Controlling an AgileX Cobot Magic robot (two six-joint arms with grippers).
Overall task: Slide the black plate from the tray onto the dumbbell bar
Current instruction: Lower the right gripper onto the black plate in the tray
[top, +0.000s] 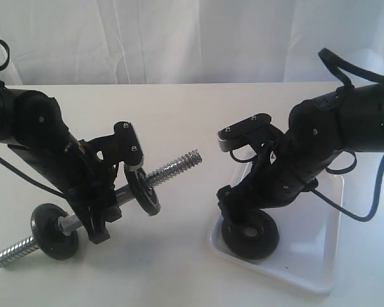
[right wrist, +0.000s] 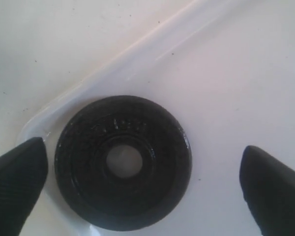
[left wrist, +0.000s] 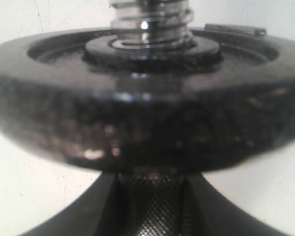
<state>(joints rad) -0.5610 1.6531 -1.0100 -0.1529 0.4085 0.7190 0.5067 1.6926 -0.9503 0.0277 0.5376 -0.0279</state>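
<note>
- The dumbbell bar [top: 173, 171] is gripped by the left end effector [top: 111, 203]
- The black plate [top: 251, 238] is not lifted yet, at 7 o'clock in the tray [top: 320, 256]
- The right end effector [right wrist: 145, 174] is spread wide over it

White tabletop [top: 179, 121], pale draped curtain [top: 179, 38] behind it

**Left arm.** Your left arm [top: 32, 128] enters from the left edge, forearm sloping downward. Its tool [top: 112, 199] is clamped across the middle of the dumbbell bar [top: 176, 165], one finger on either side of the rod.

**Right arm.** Your right arm [top: 345, 121] enters from the right, wrist bent downward. Its tool [top: 225, 167] points down and leftward, jaws spread wide, the dark fingers [right wrist: 17, 177] well apart.
</note>
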